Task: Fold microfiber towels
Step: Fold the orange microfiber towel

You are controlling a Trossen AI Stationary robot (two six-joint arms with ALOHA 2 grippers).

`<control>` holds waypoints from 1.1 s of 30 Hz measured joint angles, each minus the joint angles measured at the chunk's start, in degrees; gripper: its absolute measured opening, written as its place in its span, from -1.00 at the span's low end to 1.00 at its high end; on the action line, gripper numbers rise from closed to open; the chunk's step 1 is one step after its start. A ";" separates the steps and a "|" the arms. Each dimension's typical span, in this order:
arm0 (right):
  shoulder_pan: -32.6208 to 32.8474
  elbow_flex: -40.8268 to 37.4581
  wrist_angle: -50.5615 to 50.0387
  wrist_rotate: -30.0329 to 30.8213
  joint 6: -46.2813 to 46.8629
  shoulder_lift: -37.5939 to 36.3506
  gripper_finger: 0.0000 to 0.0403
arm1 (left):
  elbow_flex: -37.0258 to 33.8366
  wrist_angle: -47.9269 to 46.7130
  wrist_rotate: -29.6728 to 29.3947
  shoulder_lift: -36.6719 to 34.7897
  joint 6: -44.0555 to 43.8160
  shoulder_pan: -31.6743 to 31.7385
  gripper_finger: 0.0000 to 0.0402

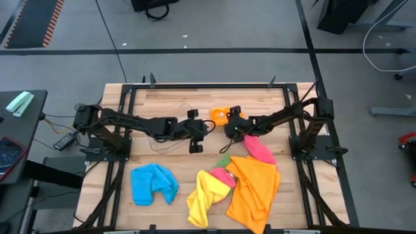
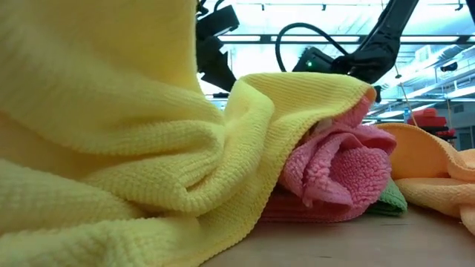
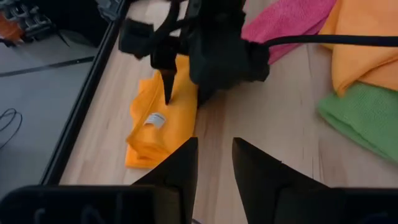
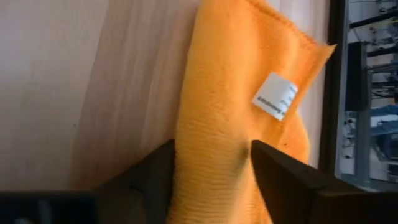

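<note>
A small folded orange towel (image 1: 218,116) with a white label (image 4: 275,96) lies flat at the table's far middle. My right gripper (image 4: 211,163) is down over it, open, and the folded towel runs between its fingers. My left gripper (image 3: 214,163) hovers just left of it, above bare wood, with a narrow gap and nothing between its fingers. The other towels lie loose toward the near edge: blue (image 1: 154,183), yellow (image 1: 203,197), pink (image 1: 260,149), green (image 1: 224,160) and a big orange one (image 1: 253,188). My right gripper comes slanting down from the table's right onto the folded orange towel. Its two fingers (image 4: 155,171) stand against the folded strip (image 4: 211,134) on either side, across its width. The towel lies flat on the wood; I cannot tell whether it is pinched.
A dark metal frame (image 1: 123,104) rims the wooden table (image 1: 169,104) close behind the folded towel. The loose heap of towels fills the near right part. In the low view the yellow towel (image 2: 111,133) blocks most of the sight. Bare wood lies between the blue towel and the arms.
</note>
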 joint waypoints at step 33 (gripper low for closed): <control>-0.09 -0.27 -13.75 -25.36 15.50 -17.17 -0.94 | 8.40 13.42 0.51 20.15 9.59 1.59 0.35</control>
